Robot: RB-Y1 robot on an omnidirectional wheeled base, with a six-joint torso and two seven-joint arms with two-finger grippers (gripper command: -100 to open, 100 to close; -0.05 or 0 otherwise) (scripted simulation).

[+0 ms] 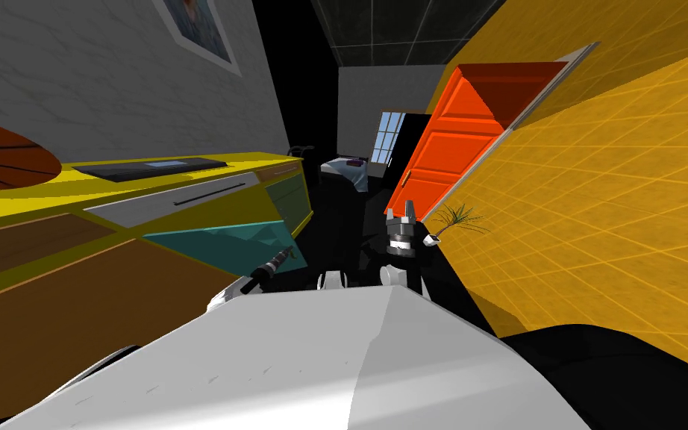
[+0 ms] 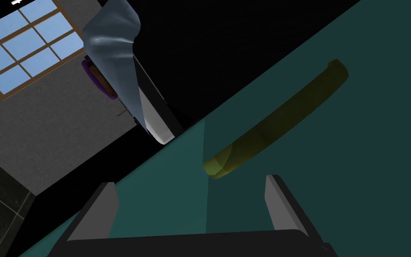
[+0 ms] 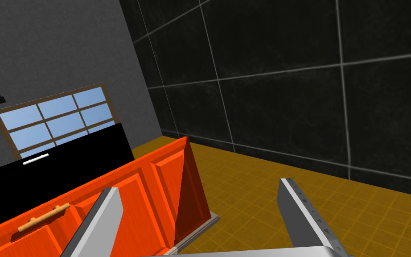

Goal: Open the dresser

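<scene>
An orange door (image 3: 155,187) beyond the spread right fingers (image 3: 305,218)

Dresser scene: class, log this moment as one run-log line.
left gripper: open, at teal dresser front | handle: just ahead of fingers, ungripped | right gripper: open, away from dresser

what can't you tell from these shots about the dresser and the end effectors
- Dresser: its far left end runs off the head view's edge.
- Handle: its gap to the open left end effector is unreadable; left wrist view looks along it.
- Teal panel: drawer or door unclear; left wrist view's edges cut it off.
</scene>
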